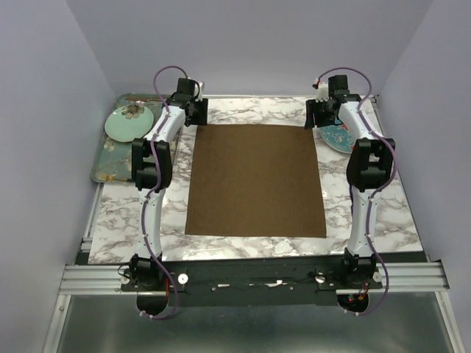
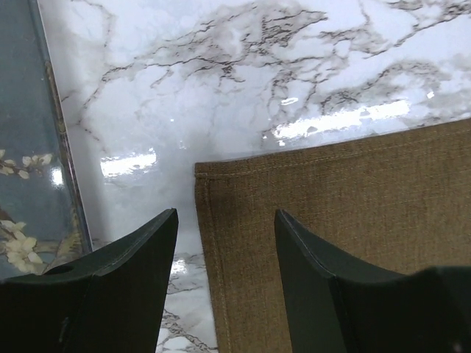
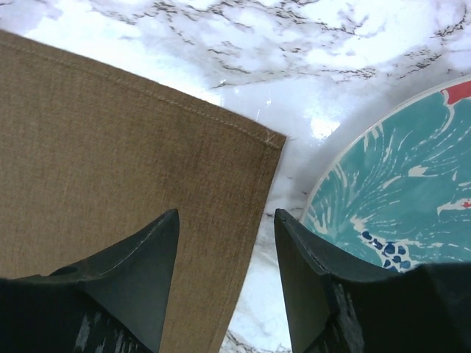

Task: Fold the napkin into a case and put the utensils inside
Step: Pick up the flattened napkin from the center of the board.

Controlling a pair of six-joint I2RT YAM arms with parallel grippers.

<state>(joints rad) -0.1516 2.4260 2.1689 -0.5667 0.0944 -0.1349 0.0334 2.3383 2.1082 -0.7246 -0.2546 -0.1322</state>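
The brown napkin lies flat and unfolded in the middle of the marble table. My left gripper is open just above its far left corner, with the left edge between the two fingers. My right gripper is open just above its far right corner, with the right edge between the fingers. Both grippers are empty. The utensils are out of view. No case is formed.
A dark green floral tray holding a pale green plate sits at the far left; its edge shows in the left wrist view. A teal patterned plate lies right of the napkin, close to my right fingers.
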